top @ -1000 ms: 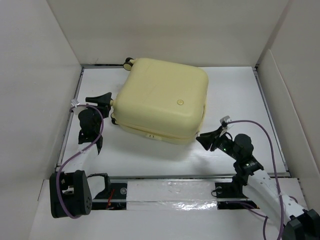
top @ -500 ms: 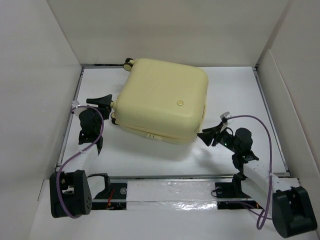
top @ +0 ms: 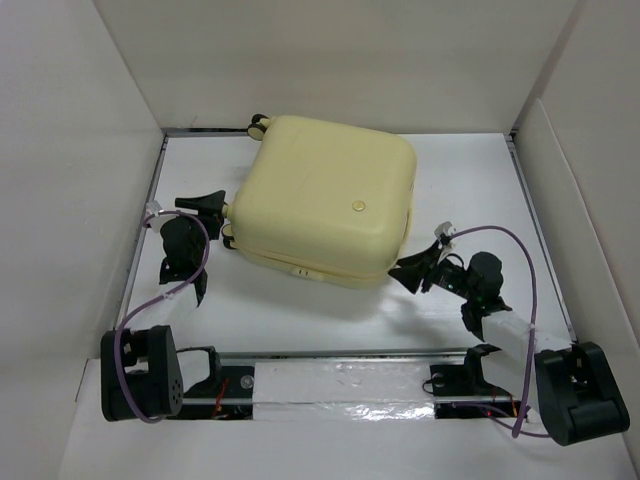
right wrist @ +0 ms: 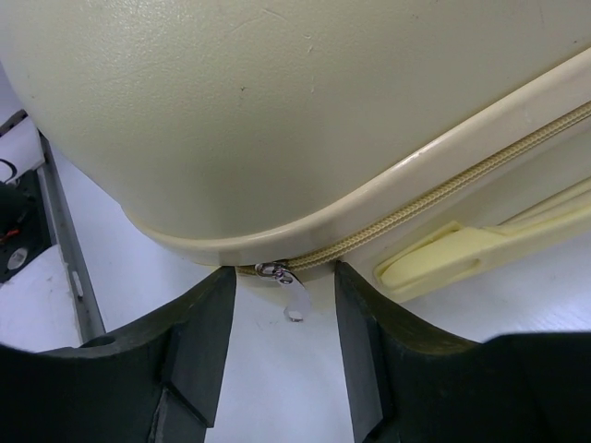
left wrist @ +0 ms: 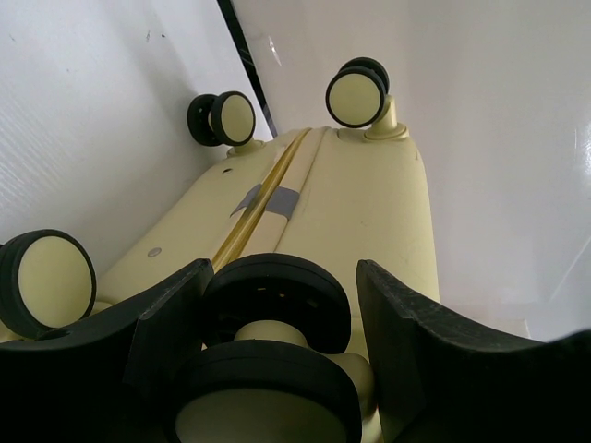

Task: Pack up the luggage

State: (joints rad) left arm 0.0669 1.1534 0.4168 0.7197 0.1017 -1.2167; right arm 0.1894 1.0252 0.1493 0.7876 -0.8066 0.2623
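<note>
I am working at the near right corner of the luggage [top: 325,200], which is lying flat and shut on the table [top: 300,320], toward the far side, with its emblem face up and its wheels pointing to my left.

What my coming move is turning on, as I am judging it, is the zipper pull [right wrist: 288,288]. It is hanging from the seam right at that rounded corner, straight ahead of my right tool [top: 402,275]. In the right wrist view it is sitting in the gap between the two fingers, a little nearer the left finger than the right one, and it is touching neither. So my right tool is standing apart and gripping nothing. The zip track [right wrist: 443,198] is running away from the pull along the seam, up and to the right in that view, so any pull is going to have to follow that line round the shell rather than come straight back toward me.

My right arm is plainly the nearer one to the pull. My left tool [top: 215,205] is on the opposite side of the luggage, at the wheel end, with a wheel [left wrist: 268,295] sitting between its fingers. I cannot tell whether those fingers are pressing on the wheel or only flanking it.

I am reading this as the opening step, with nothing yet packed.
</note>
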